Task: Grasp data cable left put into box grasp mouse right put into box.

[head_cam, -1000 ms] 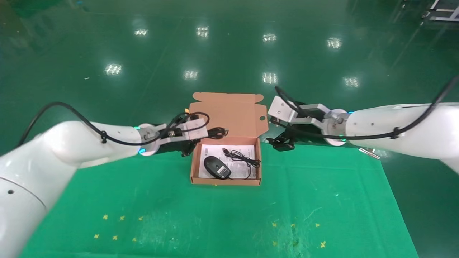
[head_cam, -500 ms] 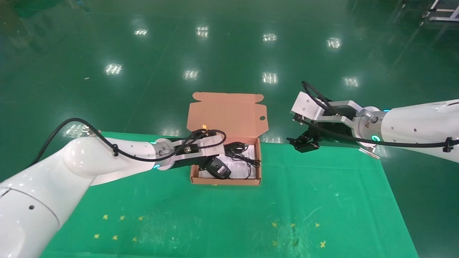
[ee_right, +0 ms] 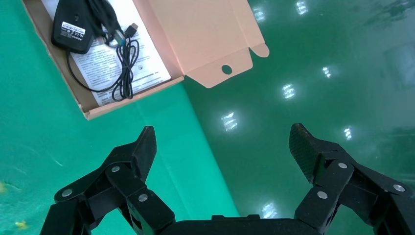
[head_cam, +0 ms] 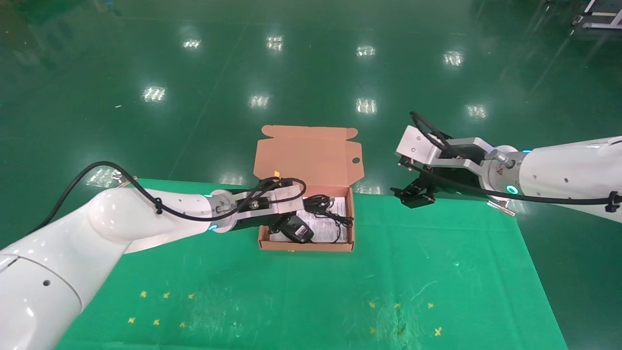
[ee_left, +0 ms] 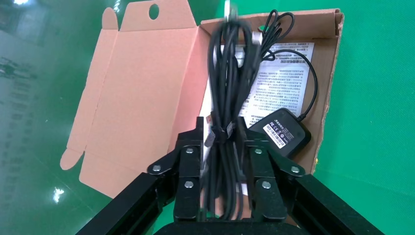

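boxes: 1 (head_cam: 306, 245) | mice: 1 (head_cam: 297, 228), just beyond the left fingers (ee_left: 188, 183) | cable bundles: 1 (ee_left: 230, 98), clamped between the left fingers | printed sheets: 1 (head_cam: 330, 223) | grippers: 2, left (ee_left: 226, 166), right (ee_right: 222, 142) | surfaces: 1 (head_cam: 311, 291)

left gripper (head_cam: 284, 219) over box (head_cam: 308, 160), holding data cable (head_cam: 318, 201).

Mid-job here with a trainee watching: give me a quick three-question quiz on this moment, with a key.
1. True or false: the mouse lies in the box.
2. What does the left gripper hold? A) mouse B) data cable C) nothing
3. Fill in: the right gripper is ____ and holds nothing.

Key: 1 true; 2 B, it is shut on the cable bundle above the box; 3 open, off the box's right side at the table's far edge.
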You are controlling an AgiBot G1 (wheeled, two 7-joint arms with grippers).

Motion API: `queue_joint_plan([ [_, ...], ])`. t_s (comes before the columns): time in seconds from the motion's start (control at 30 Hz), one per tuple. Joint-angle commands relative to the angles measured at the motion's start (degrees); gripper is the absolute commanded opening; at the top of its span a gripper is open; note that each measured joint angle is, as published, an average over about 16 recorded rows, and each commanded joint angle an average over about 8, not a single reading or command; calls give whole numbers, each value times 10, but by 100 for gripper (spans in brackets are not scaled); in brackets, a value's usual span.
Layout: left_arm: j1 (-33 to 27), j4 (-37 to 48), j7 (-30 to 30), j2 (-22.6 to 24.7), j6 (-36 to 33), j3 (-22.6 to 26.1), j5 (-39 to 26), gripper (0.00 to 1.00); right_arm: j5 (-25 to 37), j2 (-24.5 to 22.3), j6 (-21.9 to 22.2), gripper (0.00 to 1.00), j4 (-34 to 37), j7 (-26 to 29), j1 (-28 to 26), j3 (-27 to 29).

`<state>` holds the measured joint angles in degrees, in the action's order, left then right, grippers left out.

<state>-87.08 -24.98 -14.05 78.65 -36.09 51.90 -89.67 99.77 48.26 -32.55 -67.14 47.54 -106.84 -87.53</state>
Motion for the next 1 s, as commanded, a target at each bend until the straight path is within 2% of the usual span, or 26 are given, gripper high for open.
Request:
queue_joint_plan([
  [0.03,0,0,-1,0,0,-1,-1,100,-1,1,0,100,2,-1,0,0],
  [0.37,-3,-10,0,-10,-4,-5,-2,100,-4,2,1,100,4,-5,-1,2],
  [0.57,-31,-21,24,-23,2,-9,5,100,3,-8,-1,100,-7,-10,-23,9],
  [0.83,-80,-22,51,-35,32,-17,5,100,35,-12,-42,100,-11,-19,-68,5],
  [1.0,-79,-34,59,-47,25,-27,16,100,27,-13,-67,100,-12,-28,-66,21],
])
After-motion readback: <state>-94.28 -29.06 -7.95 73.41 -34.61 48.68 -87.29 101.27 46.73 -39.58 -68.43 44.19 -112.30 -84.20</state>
